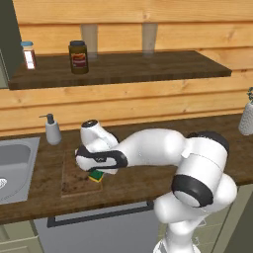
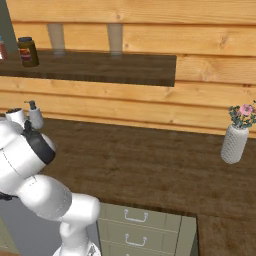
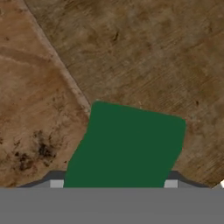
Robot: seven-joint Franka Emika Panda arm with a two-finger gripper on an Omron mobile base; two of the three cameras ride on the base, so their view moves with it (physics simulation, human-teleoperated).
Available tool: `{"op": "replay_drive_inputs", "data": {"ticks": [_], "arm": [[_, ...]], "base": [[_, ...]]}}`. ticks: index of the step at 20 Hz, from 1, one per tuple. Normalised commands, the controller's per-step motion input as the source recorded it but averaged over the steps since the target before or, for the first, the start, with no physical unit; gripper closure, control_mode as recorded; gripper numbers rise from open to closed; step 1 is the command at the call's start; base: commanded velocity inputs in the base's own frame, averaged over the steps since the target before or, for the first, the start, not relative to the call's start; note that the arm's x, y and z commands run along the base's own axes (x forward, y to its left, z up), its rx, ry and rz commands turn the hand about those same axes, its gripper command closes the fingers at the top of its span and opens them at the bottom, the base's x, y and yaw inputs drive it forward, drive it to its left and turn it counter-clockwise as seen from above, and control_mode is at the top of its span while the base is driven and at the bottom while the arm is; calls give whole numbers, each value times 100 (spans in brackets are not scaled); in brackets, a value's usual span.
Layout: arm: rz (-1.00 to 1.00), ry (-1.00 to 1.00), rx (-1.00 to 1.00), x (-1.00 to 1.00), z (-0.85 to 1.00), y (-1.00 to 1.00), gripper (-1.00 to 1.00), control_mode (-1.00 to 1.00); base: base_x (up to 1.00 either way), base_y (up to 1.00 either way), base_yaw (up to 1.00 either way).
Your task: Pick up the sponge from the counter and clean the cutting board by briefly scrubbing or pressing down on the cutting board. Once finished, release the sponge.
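We see the end effector (image 1: 97,170) closed on the sponge (image 1: 96,176), low at centre-left of the left base frame, at the right edge of the cutting board (image 1: 74,179) on the bench (image 1: 143,180), seemingly positioned so pressing down would scrub the stains.

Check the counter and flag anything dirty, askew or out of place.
The cutting board carries dark speckled stains, plain in the hand view. The sponge, between the fingers of the hand, straddles the board's right edge, partly over the counter. The soap dispenser and the vase stand upright; nothing looks spilled.
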Motion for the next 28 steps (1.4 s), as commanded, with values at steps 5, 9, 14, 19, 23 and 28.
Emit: {"op": "replay_drive_inputs", "data": {"ticks": [5,9,14,19,23,28], "arm": [[-30,9,2,-15,0,77,100,-100],[-17,7,5,-9,0,38,100,-100],[-16,7,-6,1,-9,42,100,-100],[-19,3,-3,11,-43,31,100,-100],[-18,0,0,31,-44,7,100,-100],[-17,0,0,42,-37,0,100,-100]], "base": [[0,0,0],[0,0,0],[0,0,0],[0,0,0],[0,0,0],[0,0,0]]}}
